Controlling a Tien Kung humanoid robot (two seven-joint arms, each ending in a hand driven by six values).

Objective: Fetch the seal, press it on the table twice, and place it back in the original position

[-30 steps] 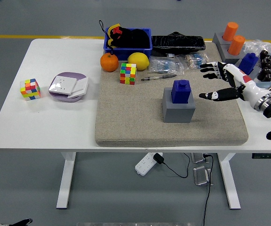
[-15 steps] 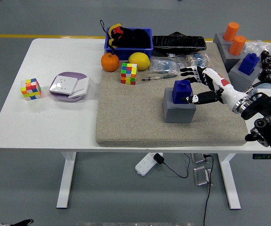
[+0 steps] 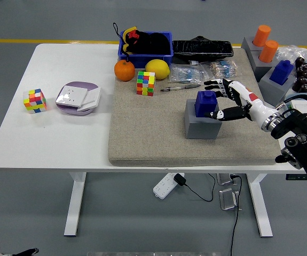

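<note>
Robot's right hand reaching the blue seal on its grey block.

The seal sits upright on the grey block, on the beige mat just right of the mat's middle. The right hand has come in from the right: a second ago it hung well to the right of the seal, and half a second ago it arrived beside it. Now its fingers are spread wide around the seal's right side, the thumb touching or almost touching the seal's lower edge; nothing is gripped yet. The seal has not moved. Fetching is about to begin; closing the fingers seems next. The left hand is only just in view, at the bottom left corner.
</note>
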